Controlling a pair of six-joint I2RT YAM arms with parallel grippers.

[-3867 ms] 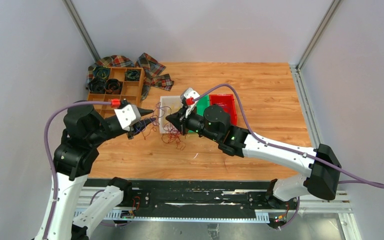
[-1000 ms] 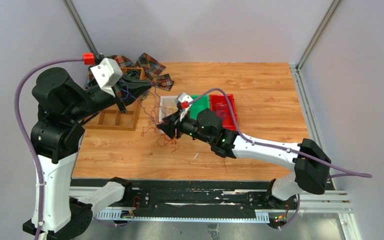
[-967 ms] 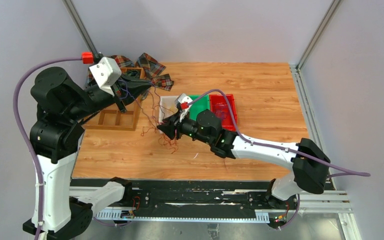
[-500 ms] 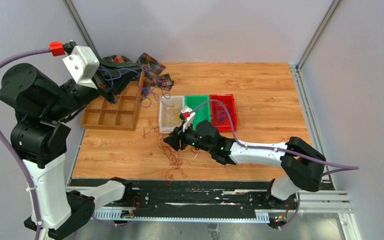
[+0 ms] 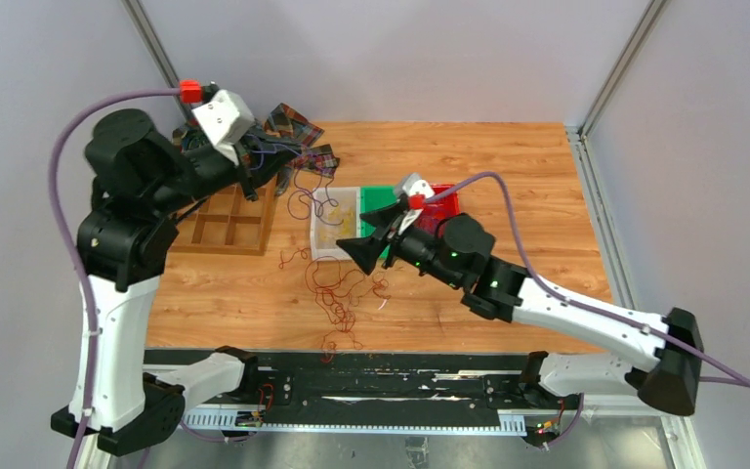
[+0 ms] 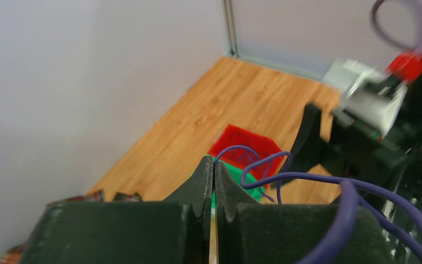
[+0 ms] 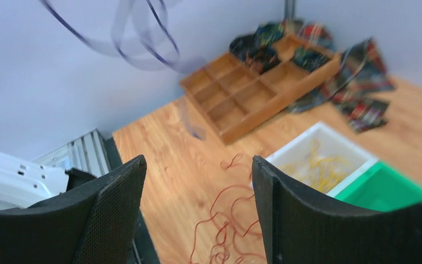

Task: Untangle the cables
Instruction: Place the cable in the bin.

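My left gripper [image 5: 279, 162] is raised over the table's back left, shut on a loop of the purple cables [image 5: 300, 186] that dangle from it. In the left wrist view the jaws meet on a purple strand [image 6: 264, 171] at their tips [image 6: 214, 163]. My right gripper [image 5: 357, 250] hovers open above the table's middle, with nothing between its fingers [image 7: 198, 165]. Red-brown cables [image 5: 337, 293] lie loose on the wood below it [image 7: 228, 231]. Yellow cables [image 7: 313, 165] rest in the white bin [image 5: 318, 227].
A green bin [image 5: 379, 198] and a red bin [image 5: 441, 200] stand right of the white one. A wooden compartment tray [image 5: 223, 223] sits at the back left with plaid cloths [image 5: 298, 129] behind it. The black rail [image 5: 371, 381] runs along the near edge.
My right gripper opened and let the red-brown cables fall, then rose and drew back to the right. My left gripper rose with the purple cables still in it.
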